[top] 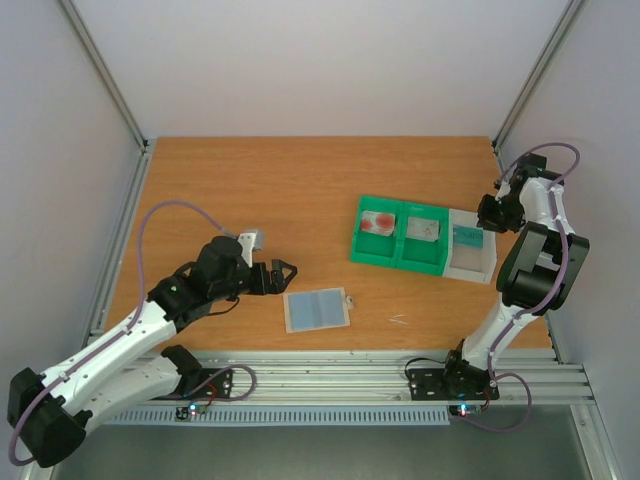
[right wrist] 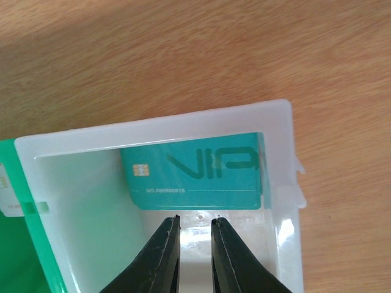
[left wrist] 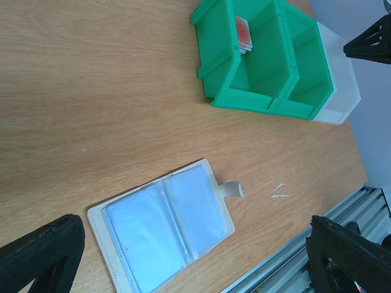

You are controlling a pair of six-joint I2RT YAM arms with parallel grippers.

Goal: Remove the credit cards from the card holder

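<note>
The card holder (top: 317,310) lies open and flat on the table near the front edge, and its two translucent pockets (left wrist: 162,229) look empty. My left gripper (top: 282,272) hovers just left of it, open wide (left wrist: 195,227), holding nothing. A teal credit card (right wrist: 198,171) lies in the clear box (right wrist: 278,159). My right gripper (right wrist: 194,221) hangs over that box just short of the card, its jaws a little apart with nothing between them. A white card with red marks (top: 378,223) and a greyish card (top: 424,229) lie in the green tray (top: 398,257).
The green tray and the clear box (top: 472,262) stand side by side at centre right. An aluminium rail (top: 350,372) runs along the table's front edge. Small white scuffs (left wrist: 278,190) mark the wood near the holder's tab (left wrist: 233,190).
</note>
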